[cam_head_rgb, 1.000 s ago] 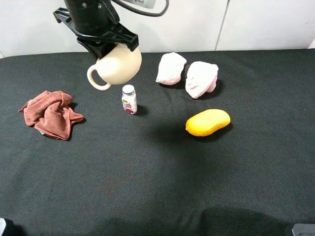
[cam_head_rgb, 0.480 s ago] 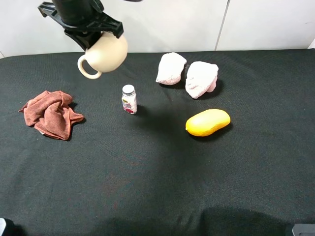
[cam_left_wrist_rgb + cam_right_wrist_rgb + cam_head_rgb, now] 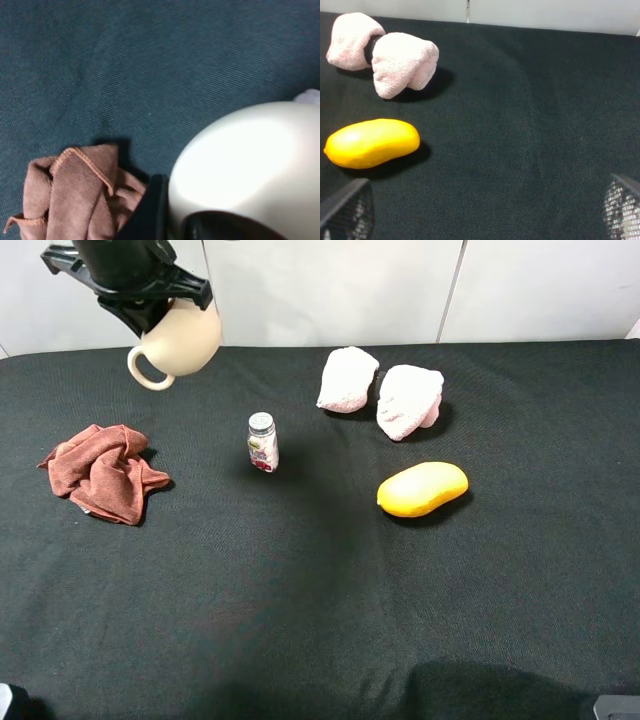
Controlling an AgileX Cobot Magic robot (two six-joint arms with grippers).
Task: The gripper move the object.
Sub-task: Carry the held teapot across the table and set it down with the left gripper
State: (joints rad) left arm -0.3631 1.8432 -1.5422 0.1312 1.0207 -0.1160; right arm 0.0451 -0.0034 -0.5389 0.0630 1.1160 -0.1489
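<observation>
The cream-white mug [image 3: 183, 340] hangs in the air above the table's far left, with its loop handle pointing down-left. My left gripper [image 3: 152, 302], black jaws on a bulky black arm, is shut on its rim from above. In the left wrist view the mug's round body [image 3: 250, 160] fills the near side, with a black finger [image 3: 154, 210] against it. My right gripper [image 3: 482, 220] is open and empty over bare cloth, its two fingertips [image 3: 345, 210] far apart at the picture's corners.
A crumpled red-brown cloth [image 3: 100, 472] lies at the left, below the lifted mug, and shows in the left wrist view [image 3: 75, 195]. A small white-capped bottle [image 3: 262, 442] stands mid-table. Two pink-white towels [image 3: 385, 388] and a yellow oval object [image 3: 422, 489] lie to the right.
My left gripper has carried the mug to the left, away from the bottle. Nothing else has moved.
</observation>
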